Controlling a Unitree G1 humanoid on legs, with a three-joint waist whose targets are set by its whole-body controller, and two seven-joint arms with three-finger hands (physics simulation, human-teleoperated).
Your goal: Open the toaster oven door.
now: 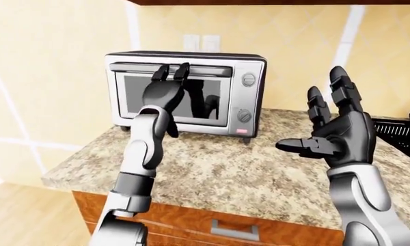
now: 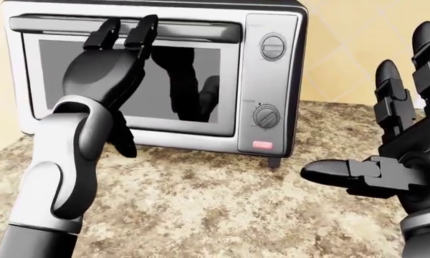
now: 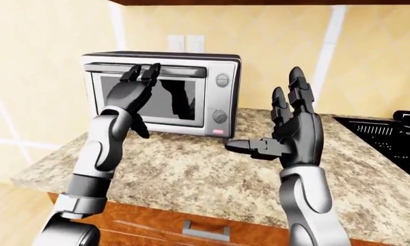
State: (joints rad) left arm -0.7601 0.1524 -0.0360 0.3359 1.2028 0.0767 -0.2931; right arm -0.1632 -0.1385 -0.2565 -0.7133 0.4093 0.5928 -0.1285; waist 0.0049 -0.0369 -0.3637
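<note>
The silver toaster oven [image 2: 269, 80] stands on the granite counter [image 1: 226, 169] against the wall, its glass door [image 2: 208, 107] shut. A bar handle [image 2: 201, 29] runs along the door's top edge. My left hand [image 2: 123, 48] is raised before the door, open, with two fingertips [image 2: 143, 27] over the middle of the handle and the thumb hanging lower. Whether they touch the handle, I cannot tell. My right hand [image 2: 373, 129] is open and empty, upright to the right of the oven and apart from it.
Two knobs [image 2: 266, 115] and a red button [image 2: 262, 145] sit on the oven's right panel. A dark rack [image 1: 400, 136] lies at the counter's right edge. A wooden drawer with a metal pull [image 1: 234, 229] is below the counter edge. Wall outlets [image 1: 201, 42] are above the oven.
</note>
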